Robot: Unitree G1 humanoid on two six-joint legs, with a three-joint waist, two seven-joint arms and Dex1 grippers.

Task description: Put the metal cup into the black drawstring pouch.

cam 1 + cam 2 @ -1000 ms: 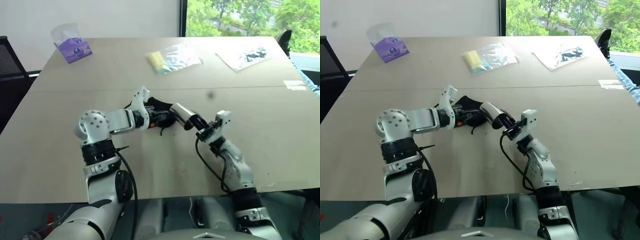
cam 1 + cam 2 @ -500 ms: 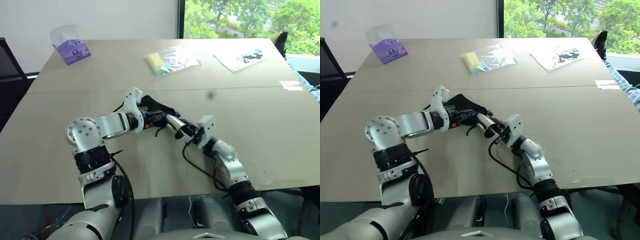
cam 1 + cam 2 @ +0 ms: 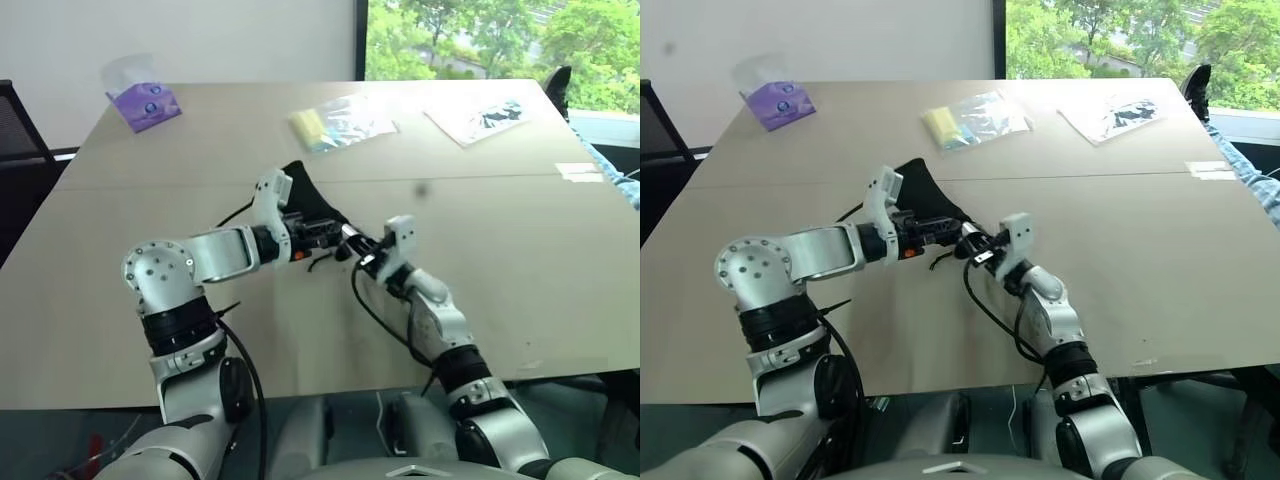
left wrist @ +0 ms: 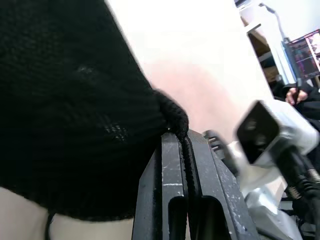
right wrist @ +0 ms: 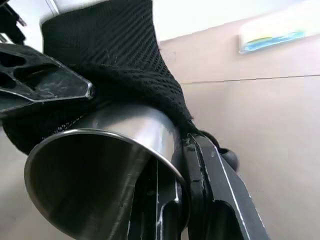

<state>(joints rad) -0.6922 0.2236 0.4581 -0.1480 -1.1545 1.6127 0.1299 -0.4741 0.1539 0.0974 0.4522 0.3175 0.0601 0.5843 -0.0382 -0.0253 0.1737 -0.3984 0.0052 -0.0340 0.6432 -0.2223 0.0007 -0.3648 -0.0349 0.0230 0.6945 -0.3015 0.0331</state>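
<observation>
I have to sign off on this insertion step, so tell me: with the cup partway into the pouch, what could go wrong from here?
The metal cup is only partly inside the black drawstring pouch; its open rim is outside, so it may slide back out once released. The right gripper pinches the cup's wall right at the fabric edge and could snag it. The left gripper holds just a thin bit of the pouch's rim, which might slip.

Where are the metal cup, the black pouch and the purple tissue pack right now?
metal cup (image 5: 120, 150): right wrist view, its shiny side wall near the rim.
black drawstring pouch (image 5: 110, 50): right wrist view, fabric draped over the cup.
purple tissue pack (image 3: 146, 100): left eye view, its purple front face.
</observation>
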